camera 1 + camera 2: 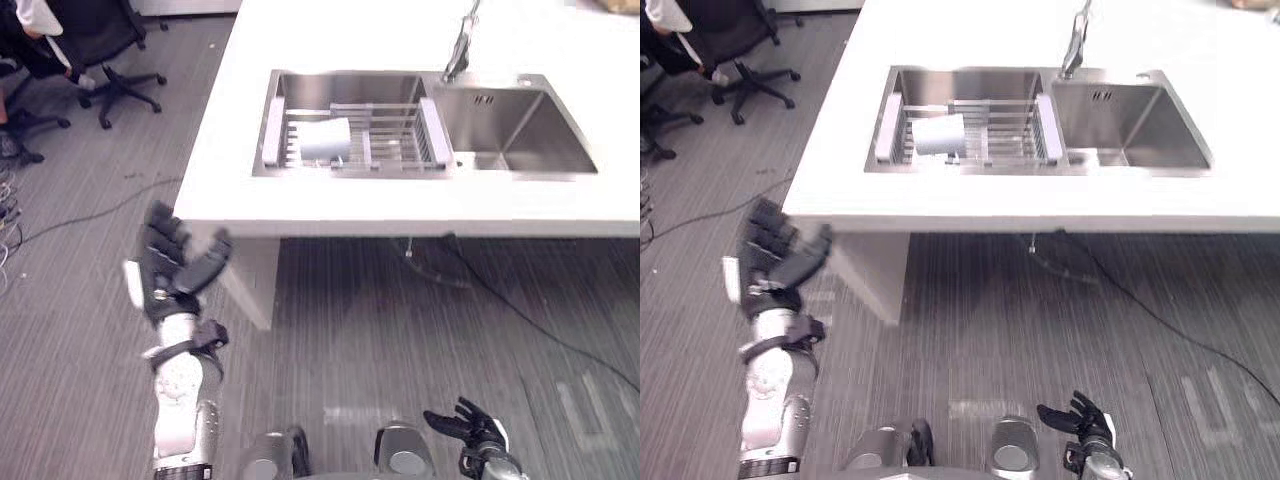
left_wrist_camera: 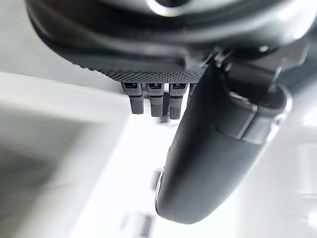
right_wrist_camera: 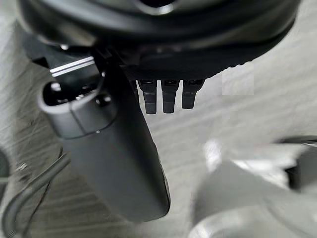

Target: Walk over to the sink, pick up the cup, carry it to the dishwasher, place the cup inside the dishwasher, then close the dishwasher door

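Left eye view: white cup (image 1: pixel 325 139) on the rack (image 1: pixel 396 136) in the sink (image 1: pixel 520 150); left hand (image 1: pixel 165 268) by the bench (image 1: pixel 330 210) edge and low right hand (image 1: pixel 472 427) both released, empty.

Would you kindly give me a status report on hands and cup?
Left hand open, raised short of the counter edge. Right hand open, low. Cup on its side on the sink rack, untouched. Nothing over it.

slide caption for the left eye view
Pale cup lying on the wire rack in the steel sink, open left hand raised near the white counter.
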Controlling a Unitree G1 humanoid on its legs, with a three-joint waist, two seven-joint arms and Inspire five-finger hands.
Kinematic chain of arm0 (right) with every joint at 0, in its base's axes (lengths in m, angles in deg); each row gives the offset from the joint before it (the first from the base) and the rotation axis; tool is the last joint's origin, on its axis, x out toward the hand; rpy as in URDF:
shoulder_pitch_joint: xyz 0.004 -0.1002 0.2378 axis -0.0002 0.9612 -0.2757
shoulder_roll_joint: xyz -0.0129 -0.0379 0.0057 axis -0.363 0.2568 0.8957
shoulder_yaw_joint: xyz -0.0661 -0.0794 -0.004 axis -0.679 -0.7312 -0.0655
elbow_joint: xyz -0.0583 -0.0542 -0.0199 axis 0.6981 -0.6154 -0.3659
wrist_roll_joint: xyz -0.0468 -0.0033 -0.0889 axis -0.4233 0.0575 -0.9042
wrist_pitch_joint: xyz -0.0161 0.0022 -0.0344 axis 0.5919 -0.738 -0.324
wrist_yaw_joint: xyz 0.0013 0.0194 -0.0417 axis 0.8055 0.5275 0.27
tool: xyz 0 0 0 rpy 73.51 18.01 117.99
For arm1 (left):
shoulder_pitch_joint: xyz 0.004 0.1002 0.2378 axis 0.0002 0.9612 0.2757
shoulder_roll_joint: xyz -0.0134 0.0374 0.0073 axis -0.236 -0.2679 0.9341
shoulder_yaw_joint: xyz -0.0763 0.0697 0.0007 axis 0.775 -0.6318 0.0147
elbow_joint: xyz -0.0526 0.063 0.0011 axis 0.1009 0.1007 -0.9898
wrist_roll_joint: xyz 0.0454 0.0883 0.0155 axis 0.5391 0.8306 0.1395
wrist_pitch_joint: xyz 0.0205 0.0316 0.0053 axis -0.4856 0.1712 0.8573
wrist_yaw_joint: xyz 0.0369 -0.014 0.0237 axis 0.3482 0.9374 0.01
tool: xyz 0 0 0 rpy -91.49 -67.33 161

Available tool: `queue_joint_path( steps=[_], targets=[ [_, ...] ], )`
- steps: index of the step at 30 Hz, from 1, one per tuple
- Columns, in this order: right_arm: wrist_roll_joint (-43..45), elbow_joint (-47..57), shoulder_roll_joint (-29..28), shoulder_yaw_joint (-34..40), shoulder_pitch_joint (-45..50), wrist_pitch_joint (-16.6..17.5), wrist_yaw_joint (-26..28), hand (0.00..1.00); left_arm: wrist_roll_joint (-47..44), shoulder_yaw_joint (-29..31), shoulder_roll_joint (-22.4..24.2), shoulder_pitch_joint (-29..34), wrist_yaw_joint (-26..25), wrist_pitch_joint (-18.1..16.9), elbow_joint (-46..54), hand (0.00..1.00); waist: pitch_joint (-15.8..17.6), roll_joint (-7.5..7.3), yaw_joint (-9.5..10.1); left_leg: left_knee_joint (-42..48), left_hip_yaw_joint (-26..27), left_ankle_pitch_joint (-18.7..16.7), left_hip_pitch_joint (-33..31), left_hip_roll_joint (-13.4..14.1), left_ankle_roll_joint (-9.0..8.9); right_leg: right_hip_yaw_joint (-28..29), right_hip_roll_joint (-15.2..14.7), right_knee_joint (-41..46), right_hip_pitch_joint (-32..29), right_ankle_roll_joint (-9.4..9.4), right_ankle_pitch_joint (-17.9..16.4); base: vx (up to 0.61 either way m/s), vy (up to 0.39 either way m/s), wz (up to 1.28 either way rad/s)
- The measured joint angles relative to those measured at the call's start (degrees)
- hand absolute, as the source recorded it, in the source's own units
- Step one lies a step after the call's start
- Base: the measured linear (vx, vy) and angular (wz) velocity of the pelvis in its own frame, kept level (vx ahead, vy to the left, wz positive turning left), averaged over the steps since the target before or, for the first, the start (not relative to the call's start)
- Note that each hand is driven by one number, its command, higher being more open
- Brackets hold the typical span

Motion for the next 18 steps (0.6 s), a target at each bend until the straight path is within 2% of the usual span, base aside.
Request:
queue_joint_path(
  steps=[1,2,3,4,5,6,7,10,11,12,13,15,16,17,18],
  targets=[
    [0.0,0.27,0.09,-0.22,-0.18,0.09,0.42,0.9,1.36,0.29,-0.14,-0.39,-1.03,-1.97,2.36,0.9,-0.07,1.13,-0.01,-2.61,0.22,-0.28,3.35,0.99,-0.6,-1.11,1.16,-5.59,-3.05,-1.26,-0.61,0.52,-0.056,-0.1],
    [0.03,0.67,0.27,-0.39,-0.14,0.15,0.47,0.9,1.84,0.25,-0.1,-0.72,-1.3,-2.72,3.16,0.9,-0.16,1.82,-0.08,-3.57,0.26,-0.4,4.71,1.53,-0.81,-0.96,2.16,-8.82,-4.67,-1.5,-0.4,0.52,-0.084,-0.01],
    [0.05,2.07,0.6,-0.6,-0.04,0.39,0.55,0.9,3.1,-0.08,-0.07,-1.82,-2.25,-3.89,3.92,0.9,-0.1,2.52,-0.5,-4.76,0.25,-0.47,6.99,2.42,-0.92,0.34,4.04,-16.65,-7.38,-1.65,1.67,0.63,-0.171,0.3],
    [0.01,3.67,1.29,-1.21,0.52,0.45,0.8,0.9,4.11,-1.13,-0.31,-3.41,-2.49,-4.3,4.19,0.9,-0.4,2.32,-1.51,-4.02,0.11,-1.81,8.98,3.13,-3.22,3.02,5.93,-28.82,-8.71,-1.84,8.36,0.53,-0.153,0.38],
    [0.0,3.92,1.45,-1.27,0.78,0.47,0.78,0.9,4.31,-1.41,-0.43,-3.62,-2.52,-4.29,4.22,0.9,-0.45,2.24,-1.76,-3.65,0.04,-2.46,9.32,2.98,-4.33,3.46,6.03,-30.62,-8.73,-2.91,11.86,0.69,-0.247,0.58],
    [-0.14,3.88,3.47,-1.84,1.71,0.76,0.77,0.9,5.81,-2.84,0.06,-3.76,-2.27,-4.49,3.47,0.9,-0.91,3.6,-2.41,-2.07,-0.5,-4.8,11.17,4.71,-7.34,3.84,7.06,-28.59,-8.09,-4.92,19.78,0.59,-0.19,0.2],
    [-0.6,4.16,5.18,-1.85,1.52,0.91,0.68,0.9,6.09,-4.07,-0.2,-4.1,-2.15,-3.78,3.0,0.9,-1.6,5.16,-1.76,-0.69,-0.96,-3.76,11.08,5.94,-8.07,4.83,8.04,-25.02,-8.7,-5.38,16.71,0.69,-0.229,0.15],
    [-1.56,4.41,6.86,-0.85,1.56,0.77,0.83,0.9,6.09,-7.16,-1.5,-6.32,0.09,-2.99,1.59,0.9,-1.58,5.12,-2.65,4.82,-1.98,2.04,10.93,5.96,-9.07,3.67,6.43,-20.89,-6.48,-5.79,11.23,0.47,-0.202,0.23],
    [-1.65,4.46,7.23,-0.93,1.95,0.78,1.13,0.9,6.1,-8.41,-2.62,-7.08,1.96,-3.01,1.03,0.9,-1.56,5.15,-3.12,11.56,-2.29,5.9,9.18,7.16,-9.26,2.6,6.4,-22.63,-2.77,-5.85,9.69,0.4,-0.194,0.25],
    [-1.63,4.63,7.13,-1.09,2.27,0.78,1.58,0.9,6.09,-9.69,-4.66,-7.99,3.97,-3.02,-0.02,0.9,-1.43,4.98,-2.88,20.18,-2.26,9.18,6.28,9.51,-9.32,2.13,7.06,-26.16,1.51,-6.23,9.24,0.32,-0.158,0.14],
    [-1.6,5.16,6.81,-1.05,2.6,0.82,1.81,0.9,6.2,-11.12,-7.19,-8.69,5.85,-2.97,-0.49,0.9,-1.57,5.22,-2.61,27.1,-1.34,6.19,2.91,11.56,-8.85,1.56,7.81,-29.18,4.98,-6.32,9.23,0.29,-0.135,0.03],
    [-1.45,5.23,7.13,-0.89,2.85,1.08,1.96,0.9,7.32,-13.09,-10.7,-9.35,8.33,-2.91,-0.69,0.9,-1.46,4.77,-2.58,29.16,-0.56,2.42,-1.96,11.96,-7.81,0.79,7.72,-32.51,8.66,-6.33,9.26,0.2,-0.075,0.09],
    [-1.43,5.13,7.29,-0.88,2.91,1.08,2.02,0.9,8.31,-13.35,-11.69,-9.55,9.25,-2.83,-0.7,0.9,-1.54,4.89,-2.42,27.83,-0.09,1.48,-3.27,11.84,-7.43,0.72,7.61,-33.34,9.43,-6.2,9.36,0.21,-0.012,0.07],
    [-1.43,5.06,7.46,-0.8,3.22,1.08,2.06,0.9,10.13,-13.83,-13.56,-10.02,10.84,-2.58,-0.92,0.9,-1.61,5.0,-1.96,22.88,1.01,0.52,-5.11,11.23,-6.05,0.7,7.26,-34.76,10.76,-5.83,9.58,0.18,0.057,0.02],
    [-1.43,5.0,7.58,-0.8,3.71,1.07,2.26,0.9,11.4,-14.6,-15.04,-10.78,12.02,-2.42,-1.67,0.9,-1.63,5.03,-1.61,15.23,1.41,0.63,-6.23,9.79,-5.57,0.57,6.82,-35.93,11.83,-5.31,9.83,0.17,0.086,0.03]
  ],
)
